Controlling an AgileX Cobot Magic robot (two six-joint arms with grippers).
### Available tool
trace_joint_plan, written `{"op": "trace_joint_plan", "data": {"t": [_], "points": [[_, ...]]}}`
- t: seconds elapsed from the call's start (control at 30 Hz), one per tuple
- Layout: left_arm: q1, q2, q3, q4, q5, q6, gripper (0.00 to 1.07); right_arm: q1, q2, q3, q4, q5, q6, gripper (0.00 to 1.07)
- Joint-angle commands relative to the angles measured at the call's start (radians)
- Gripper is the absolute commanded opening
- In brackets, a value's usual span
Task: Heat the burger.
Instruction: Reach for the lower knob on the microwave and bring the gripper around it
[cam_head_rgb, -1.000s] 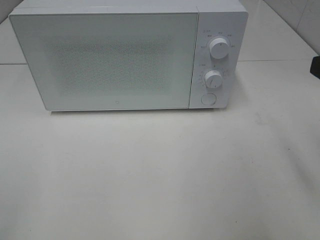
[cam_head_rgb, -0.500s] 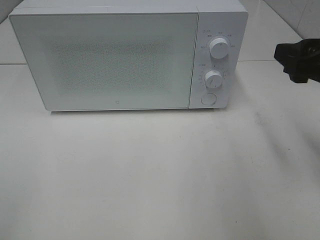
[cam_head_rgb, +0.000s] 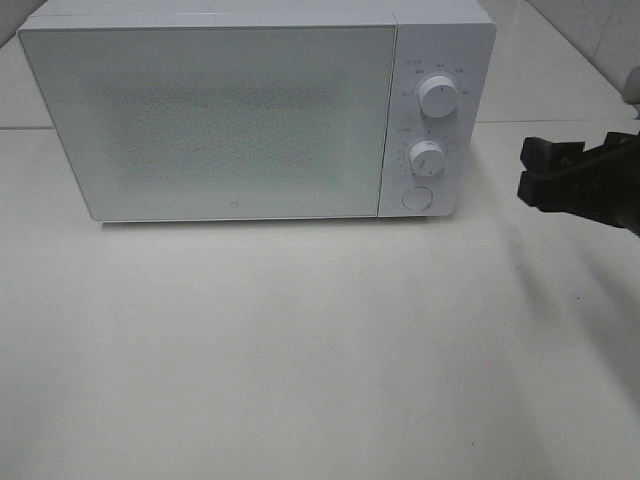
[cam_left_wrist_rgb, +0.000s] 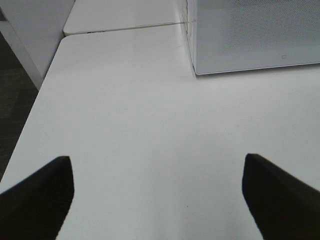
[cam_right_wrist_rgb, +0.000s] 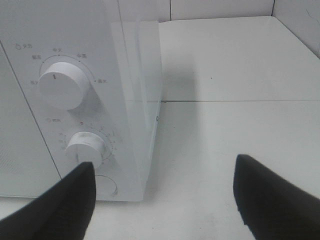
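Observation:
The burger is out of view. A white microwave (cam_head_rgb: 210, 120) stands at the back of the table with its door shut, so its inside is hidden. My right gripper (cam_head_rgb: 545, 175) hovers open and empty to the right of the control panel. The right wrist view shows its fingers (cam_right_wrist_rgb: 65, 205) wide apart, facing the panel's upper knob (cam_right_wrist_rgb: 62, 85), lower knob (cam_right_wrist_rgb: 86, 146) and round button (cam_right_wrist_rgb: 107, 186). My left gripper (cam_left_wrist_rgb: 160, 200) appears only in the left wrist view, open and empty over bare table, to the left of the microwave (cam_left_wrist_rgb: 255, 35).
The white table (cam_head_rgb: 320, 350) spreads in front of the microwave. A seam between table sections (cam_head_rgb: 550, 122) runs behind my right gripper. In the left wrist view the table's edge (cam_left_wrist_rgb: 37, 100) drops off to a dark floor.
My right gripper has come in from the right edge, moving left and down toward the microwave's control panel. The microwave has not changed.

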Motion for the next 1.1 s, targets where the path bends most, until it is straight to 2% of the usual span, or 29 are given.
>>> {"op": "trace_joint_plan", "data": {"t": [0.03,0.1,0.13,0.17,0.3,0.37,0.5,0.53,0.57,0.63,0.8,1.03,1.1], "points": [[0.003,-0.026,0.004,0.001,-0.009,-0.008,0.84,0.056,0.045,0.002,0.082,-0.091,-0.057,0.74],[0.003,-0.026,0.004,0.001,-0.009,-0.008,0.84,0.143,0.102,0.001,0.172,-0.183,-0.083,0.74],[0.003,-0.026,0.004,0.001,-0.009,-0.008,0.84,0.143,0.102,0.001,0.172,-0.183,-0.083,0.74],[0.003,-0.026,0.004,0.001,-0.009,-0.008,0.84,0.194,0.137,0.001,0.219,-0.245,-0.09,0.74],[0.003,-0.026,0.004,0.001,-0.009,-0.008,0.84,0.264,0.19,0.0,0.278,-0.337,-0.091,0.74],[0.003,-0.026,0.004,0.001,-0.009,-0.008,0.84,0.327,0.237,0.0,0.337,-0.416,-0.091,0.74],[0.003,-0.026,0.004,0.001,-0.009,-0.008,0.84,0.393,0.278,-0.019,0.426,-0.45,-0.091,0.74],[0.003,-0.026,0.004,0.001,-0.009,-0.008,0.84,0.424,0.305,-0.046,0.491,-0.455,-0.096,0.74],[0.003,-0.026,0.004,0.001,-0.009,-0.008,0.84,0.424,0.305,-0.046,0.491,-0.455,-0.096,0.74],[0.003,-0.026,0.004,0.001,-0.009,-0.008,0.84,0.462,0.339,-0.088,0.579,-0.455,-0.129,0.75],[0.003,-0.026,0.004,0.001,-0.009,-0.008,0.84,0.471,0.379,-0.148,0.602,-0.455,-0.153,0.8],[0.003,-0.026,0.004,0.001,-0.009,-0.007,0.84,0.47,0.397,-0.199,0.603,-0.446,-0.154,0.78],[0.003,-0.026,0.004,0.001,-0.009,-0.007,0.84,0.459,0.429,-0.246,0.607,-0.418,-0.18,0.78]]}}
